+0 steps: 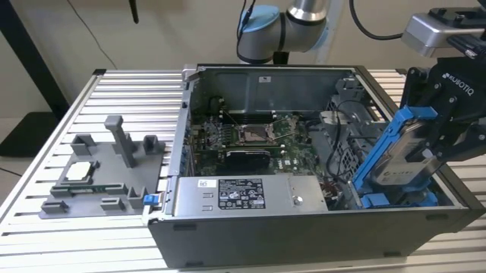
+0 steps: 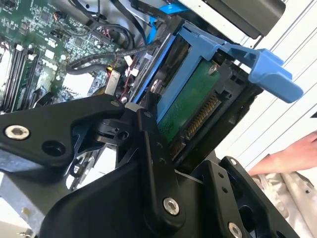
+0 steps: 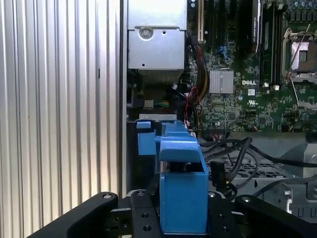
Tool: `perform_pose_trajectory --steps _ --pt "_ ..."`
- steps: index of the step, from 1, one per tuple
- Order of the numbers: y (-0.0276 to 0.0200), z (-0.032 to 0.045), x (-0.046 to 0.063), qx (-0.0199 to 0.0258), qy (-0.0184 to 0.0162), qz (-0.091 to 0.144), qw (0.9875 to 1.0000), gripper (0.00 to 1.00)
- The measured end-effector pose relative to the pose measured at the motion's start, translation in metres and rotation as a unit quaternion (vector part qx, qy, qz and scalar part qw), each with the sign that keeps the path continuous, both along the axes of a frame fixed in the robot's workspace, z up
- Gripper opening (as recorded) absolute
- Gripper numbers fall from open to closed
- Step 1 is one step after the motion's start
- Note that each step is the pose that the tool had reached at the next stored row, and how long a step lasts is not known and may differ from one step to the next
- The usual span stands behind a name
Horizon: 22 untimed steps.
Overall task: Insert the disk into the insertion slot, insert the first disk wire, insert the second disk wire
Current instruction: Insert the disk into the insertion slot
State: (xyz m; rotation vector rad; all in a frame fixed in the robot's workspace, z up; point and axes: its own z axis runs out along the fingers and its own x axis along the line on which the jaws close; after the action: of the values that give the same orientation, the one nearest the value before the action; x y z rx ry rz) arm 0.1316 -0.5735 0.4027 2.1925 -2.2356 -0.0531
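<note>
End effector (image 1: 436,139) clamped on disk (image 1: 401,159), tilted

place: robotics lab | cues: slatted aluminium bench (image 1: 129,96), opened computer case (image 1: 304,242), robot arm (image 1: 283,27)

Soft, even light comes from above. The computer case (image 1: 304,239) is darker inside. In the second wrist view the ribbed table (image 2: 297,54) is washed out white, and the disk (image 2: 190,106) is half shaded.

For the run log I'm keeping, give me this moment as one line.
gripper: shut on disk | disk: tilted, lower end at slot, upper end raised | connector: bare, nothing plugged in
</note>
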Motion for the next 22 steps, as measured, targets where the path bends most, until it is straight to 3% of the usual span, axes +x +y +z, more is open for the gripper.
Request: perform_pose_trajectory --steps 6,22 --pt "0.0005 -0.0079 0.002 0.0026 0.0000 0.000 1.0000 0.00" --pt "0.0005 -0.0363 0.002 0.0025 0.0000 0.000 1.0000 0.00"
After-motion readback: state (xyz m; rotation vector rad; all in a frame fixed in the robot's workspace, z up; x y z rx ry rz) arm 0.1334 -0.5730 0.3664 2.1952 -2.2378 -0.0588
